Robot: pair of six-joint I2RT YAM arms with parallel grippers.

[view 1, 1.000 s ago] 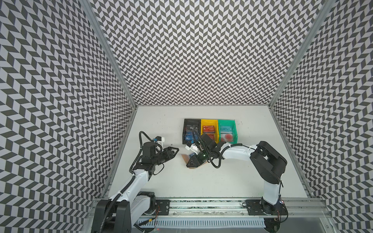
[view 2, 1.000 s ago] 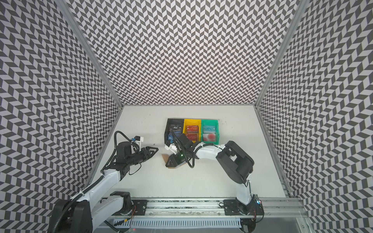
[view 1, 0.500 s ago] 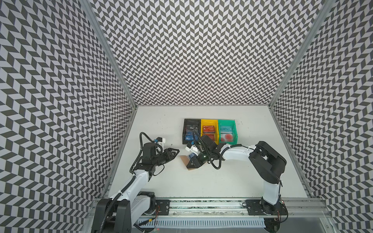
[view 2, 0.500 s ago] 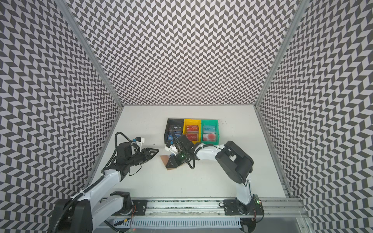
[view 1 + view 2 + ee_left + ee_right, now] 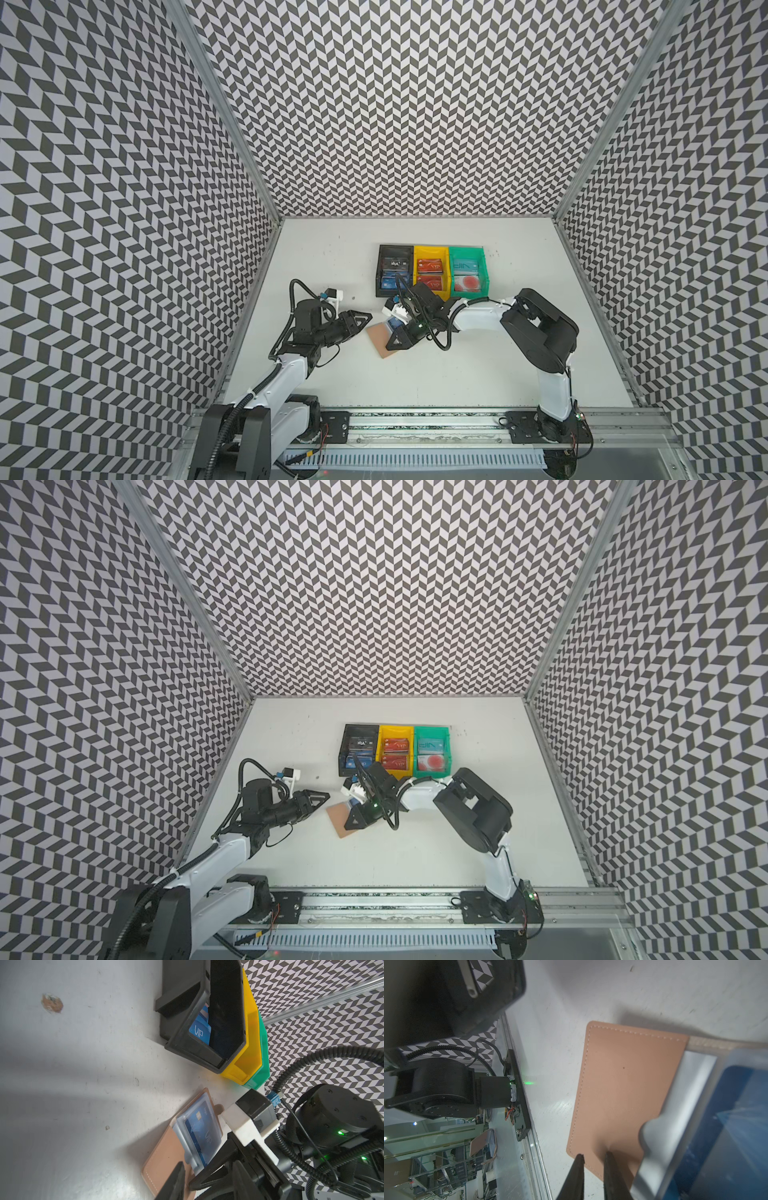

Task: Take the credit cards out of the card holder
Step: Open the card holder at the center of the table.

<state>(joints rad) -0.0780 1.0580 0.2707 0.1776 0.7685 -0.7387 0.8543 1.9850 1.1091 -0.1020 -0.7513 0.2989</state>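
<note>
two grippers are meeting at the card holder (image 5: 379,337), which is lying open and flat on the white table (image 5: 415,386). the right gripper (image 5: 594,1155) is reaching down onto it. its jaws are standing narrow with a slim gap showing between them. its tips are resting on the tan cover close to that cover's edge, and nothing is showing pinched between them. just beside this gripper, on the holder's other half, a blue card (image 5: 200,1132) is sitting inside the clear sleeves (image 5: 693,1084). the left gripper (image 5: 359,323) is pointing at the tan cover from the opposite side, near it but apart. its jaws are standing about half wide and holding nothing. behind the right gripper's wrist, three bins are sitting in a touching row: a black bin (image 5: 384,249), a yellow bin (image 5: 431,249) and a green bin (image 5: 466,249). each is holding credit cards (image 5: 430,266).
</note>
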